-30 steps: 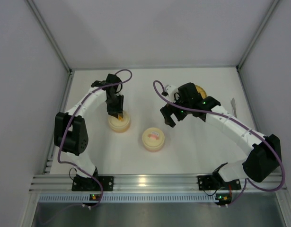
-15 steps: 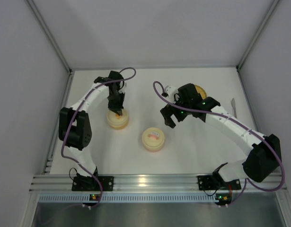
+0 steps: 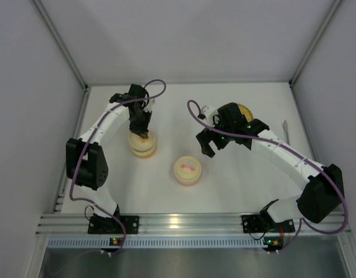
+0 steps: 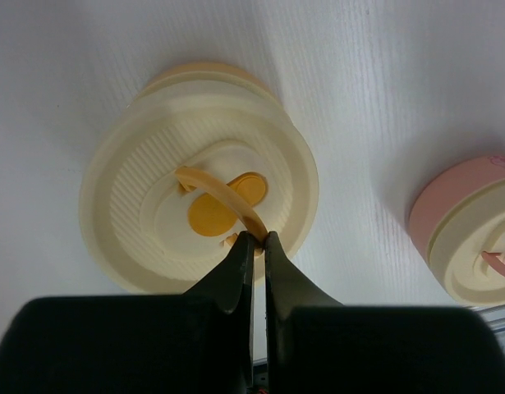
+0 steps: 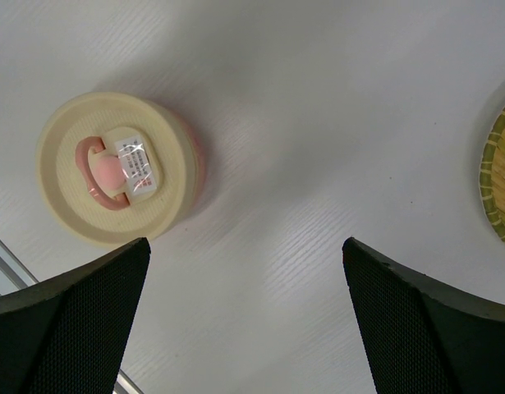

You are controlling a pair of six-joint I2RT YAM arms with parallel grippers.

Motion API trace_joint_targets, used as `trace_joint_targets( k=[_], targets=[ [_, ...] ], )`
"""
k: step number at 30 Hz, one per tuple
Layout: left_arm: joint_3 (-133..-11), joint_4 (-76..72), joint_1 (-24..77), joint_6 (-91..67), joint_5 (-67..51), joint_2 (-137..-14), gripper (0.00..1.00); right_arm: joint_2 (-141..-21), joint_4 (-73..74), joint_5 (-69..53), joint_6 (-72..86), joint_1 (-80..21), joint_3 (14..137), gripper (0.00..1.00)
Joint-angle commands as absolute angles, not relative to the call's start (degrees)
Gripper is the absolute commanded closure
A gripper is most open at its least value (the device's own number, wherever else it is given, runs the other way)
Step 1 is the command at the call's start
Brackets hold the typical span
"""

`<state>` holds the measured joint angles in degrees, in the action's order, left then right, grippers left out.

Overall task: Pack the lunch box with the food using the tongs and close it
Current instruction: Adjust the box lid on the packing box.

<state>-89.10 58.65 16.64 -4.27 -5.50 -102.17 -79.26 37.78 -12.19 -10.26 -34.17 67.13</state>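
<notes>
1. Grey walls close in a white tabletop [image 3: 235, 174], and both arms reach over it from the near edge.
2. The left fingers [image 4: 236, 275] are pressed together, pinching the thin orange loop handle [image 4: 223, 190] that arches over the cream lid [image 4: 137, 222] of the orange lunch box [image 3: 143, 147], which stands left of centre.
3. From the fingertips the handle runs away toward the middle of the lid, so the pinch sits at one end of the arch, not at its crown.
4. Only a sliver of the orange base [image 4: 204, 72] shows past the lid's far rim; whether the lid has parted from it I cannot tell.
5. I judge that the step in hand is taking this lid off. With so off-centre a grip, the lid may tilt as it rises.
6. The right fingers [image 5: 71, 320] are spread wide and hold nothing. They hover over bare tabletop between the pink lunch box [image 5: 67, 180] and the woven plate [image 5: 500, 176].
7. The pink lunch box is closed under a cream lid with a pink loop handle and a small white label.
8. The tongs [image 3: 286, 130] lie slim and silver by the right wall. Their long axis runs near-to-far, well apart from both sets of fingers, and the right arm is the nearer.
9. No food can be made out, because the right arm covers most of the plate in the top view.
</notes>
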Motion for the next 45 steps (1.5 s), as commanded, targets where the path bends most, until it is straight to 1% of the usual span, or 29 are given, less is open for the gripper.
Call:
trace_joint_targets(
  k=[1,5,6,14,20,45],
  targets=[
    [-88.16,58.54,16.7,-2.99,-5.1,-98.0,1.0,-78.66,37.09,-13.54,-9.76,-33.31,67.76,0.0],
    [-87.1,58.71,16.44,-1.86,-5.53,-97.38,1.0,-78.57,37.18,-13.45,-9.76,-33.31,67.76,0.01],
    [-86.4,58.62,16.26,-1.58,-7.36,-97.12,1.0,-78.57,37.18,-13.45,-9.84,-33.4,67.76,0.01],
    [-83.59,55.38,15.21,1.04,-10.89,-95.89,1.0,-78.75,37.18,-13.54,-9.84,-33.31,67.59,0.01],
    [-82.44,52.65,10.46,2.99,-19.07,-94.31,1.0,-78.49,37.18,-13.62,-9.84,-33.31,67.15,0.01],
    [-79.36,48.34,9.93,3.78,-19.78,-95.36,1.0,-79.28,37.09,-14.06,-9.58,-33.4,67.06,0.01]
  ],
)
